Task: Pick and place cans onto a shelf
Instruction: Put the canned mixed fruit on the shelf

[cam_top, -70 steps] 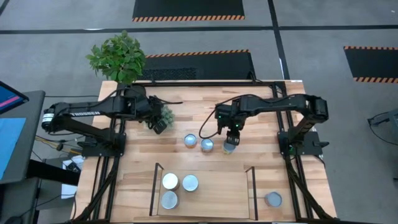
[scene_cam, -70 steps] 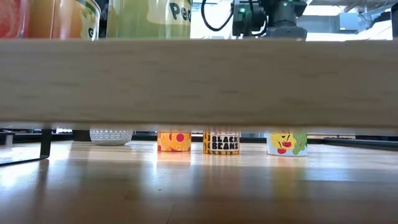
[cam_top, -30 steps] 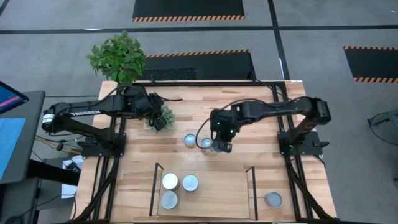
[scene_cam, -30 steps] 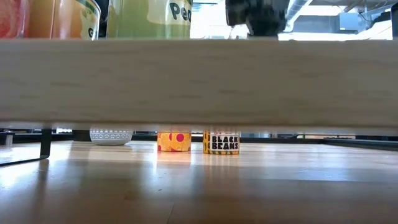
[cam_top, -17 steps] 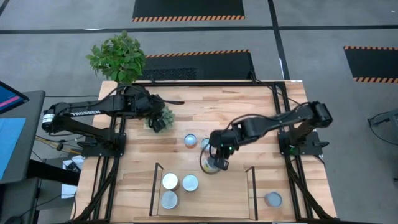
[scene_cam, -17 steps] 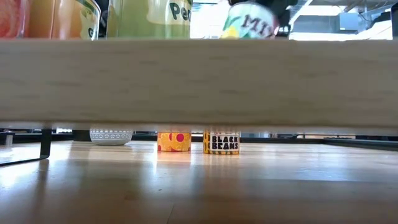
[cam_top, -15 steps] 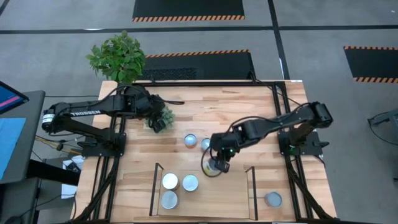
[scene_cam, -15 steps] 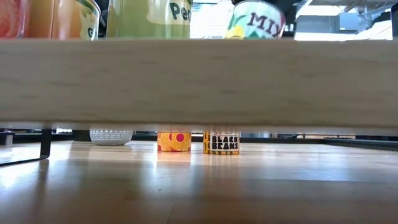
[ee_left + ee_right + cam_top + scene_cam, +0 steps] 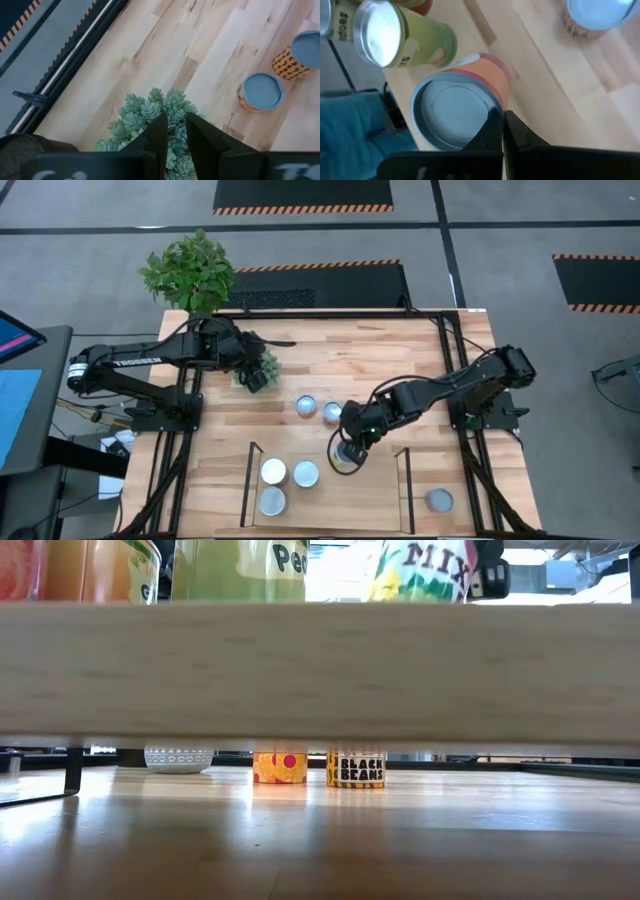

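My right gripper [image 9: 352,448] reaches over the shelf [image 9: 350,500], shut on a can [image 9: 344,461] with a "MIX" label [image 9: 420,568] and a silvery-blue top [image 9: 455,115]. Three cans [image 9: 273,471] [image 9: 306,473] [image 9: 272,501] stand on the shelf's left half. Two more cans [image 9: 306,406] [image 9: 332,412] stand on the table beyond the shelf, and one [image 9: 438,500] to its right. My left gripper [image 9: 256,378] waits at the far left over a small succulent [image 9: 150,112], its fingers slightly apart. My right gripper pinches the rim of the can's top [image 9: 496,107] between its two fingers, one on the top inside the rim and one on the outer wall. The fingers come from above, slanting from the table's far right. The shelf's front edge hides the can's base.
A leafy potted plant [image 9: 190,272] stands at the table's far left corner. The shelf's dark brackets [image 9: 250,480] [image 9: 403,480] rise at its two sides. Bare board [image 9: 370,490] lies between the held can and the right bracket.
My right gripper has carried the can from its place on the table, just right of the two table cans, toward the near edge, over the shelf's far edge and beside the cans standing there. The can looms larger in the low view.
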`<state>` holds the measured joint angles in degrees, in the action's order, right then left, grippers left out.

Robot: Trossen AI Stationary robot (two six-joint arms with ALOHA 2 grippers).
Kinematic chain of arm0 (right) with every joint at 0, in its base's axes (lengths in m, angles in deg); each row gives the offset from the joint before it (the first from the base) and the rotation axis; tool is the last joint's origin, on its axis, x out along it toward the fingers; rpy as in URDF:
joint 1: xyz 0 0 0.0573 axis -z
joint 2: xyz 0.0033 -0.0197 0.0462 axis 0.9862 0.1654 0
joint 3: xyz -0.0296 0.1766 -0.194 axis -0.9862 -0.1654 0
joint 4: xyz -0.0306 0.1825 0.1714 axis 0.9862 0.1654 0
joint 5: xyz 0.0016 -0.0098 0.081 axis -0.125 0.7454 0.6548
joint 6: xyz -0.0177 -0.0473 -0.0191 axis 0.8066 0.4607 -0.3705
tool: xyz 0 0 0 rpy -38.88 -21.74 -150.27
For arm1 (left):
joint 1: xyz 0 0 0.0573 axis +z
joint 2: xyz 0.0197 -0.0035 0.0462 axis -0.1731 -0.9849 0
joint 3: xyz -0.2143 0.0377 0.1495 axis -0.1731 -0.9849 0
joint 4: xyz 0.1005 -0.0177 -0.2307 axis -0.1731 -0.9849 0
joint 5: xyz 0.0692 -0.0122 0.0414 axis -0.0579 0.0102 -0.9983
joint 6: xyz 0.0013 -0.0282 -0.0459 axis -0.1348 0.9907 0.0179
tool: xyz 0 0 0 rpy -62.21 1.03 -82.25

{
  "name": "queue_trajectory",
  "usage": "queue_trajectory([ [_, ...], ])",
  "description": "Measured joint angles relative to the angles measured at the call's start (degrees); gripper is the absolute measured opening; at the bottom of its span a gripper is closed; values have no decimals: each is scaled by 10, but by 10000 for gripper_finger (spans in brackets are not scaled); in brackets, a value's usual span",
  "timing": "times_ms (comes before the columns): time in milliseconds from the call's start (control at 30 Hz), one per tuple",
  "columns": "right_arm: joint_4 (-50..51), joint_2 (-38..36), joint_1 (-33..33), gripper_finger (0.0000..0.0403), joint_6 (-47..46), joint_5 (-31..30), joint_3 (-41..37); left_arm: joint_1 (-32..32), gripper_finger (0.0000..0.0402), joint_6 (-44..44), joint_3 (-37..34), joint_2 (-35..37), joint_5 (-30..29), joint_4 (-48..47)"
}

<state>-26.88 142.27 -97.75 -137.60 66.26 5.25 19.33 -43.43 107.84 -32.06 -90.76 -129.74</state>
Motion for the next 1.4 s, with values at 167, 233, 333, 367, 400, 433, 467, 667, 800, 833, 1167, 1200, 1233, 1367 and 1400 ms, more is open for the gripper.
queue_trajectory([
  [167, -10, 0, -14, 3, -71, -12, 0, 0, 59, 1, 0, 0, 1, -2],
  [233, -26, 0, -24, 3, -101, -21, 0, 0, 59, 1, 0, 0, 1, -2],
  [333, -36, 0, -36, 3, -148, -44, 0, 0, 59, 0, 0, 0, 1, -3],
  [367, -38, 0, -40, 3, -160, -45, 0, 0, 59, 0, 0, 0, 1, -3],
  [400, -37, 0, -43, 3, -173, -46, 0, 0, 59, 0, 0, 0, 1, -3],
  [433, -36, 0, -48, 3, -184, -47, 0, 0, 59, 0, 0, 0, 1, -3],
  [467, -37, 0, -51, 3, -196, -48, 0, 0, 59, 0, 0, 0, 1, -3],
  [667, 47, 0, -64, 3, -234, -63, 49, 0, 59, 0, 0, 0, 1, -3],
  [800, 95, 10, -59, 3, -231, -71, 94, 0, 59, -1, 0, 0, 1, -3],
  [833, 96, 21, -55, 3, -225, -72, 106, 0, 59, -1, 0, 0, 1, -3],
  [1167, 327, 197, -59, 3, -125, -55, 326, 0, 59, -16, 0, 0, 0, -2],
  [1200, 335, 203, -60, 3, -116, -58, 346, 0, 59, -16, 0, 0, 0, -2],
  [1233, 342, 205, -60, 3, -107, -60, 359, 0, 59, -16, 0, 0, -1, -2],
  [1367, 334, 206, -60, 3, -102, -60, 363, 0, 59, -29, 0, 0, -2, 2],
  [1400, 327, 206, -62, 3, -108, -60, 363, 0, 59, -31, 0, 0, -1, 2],
])
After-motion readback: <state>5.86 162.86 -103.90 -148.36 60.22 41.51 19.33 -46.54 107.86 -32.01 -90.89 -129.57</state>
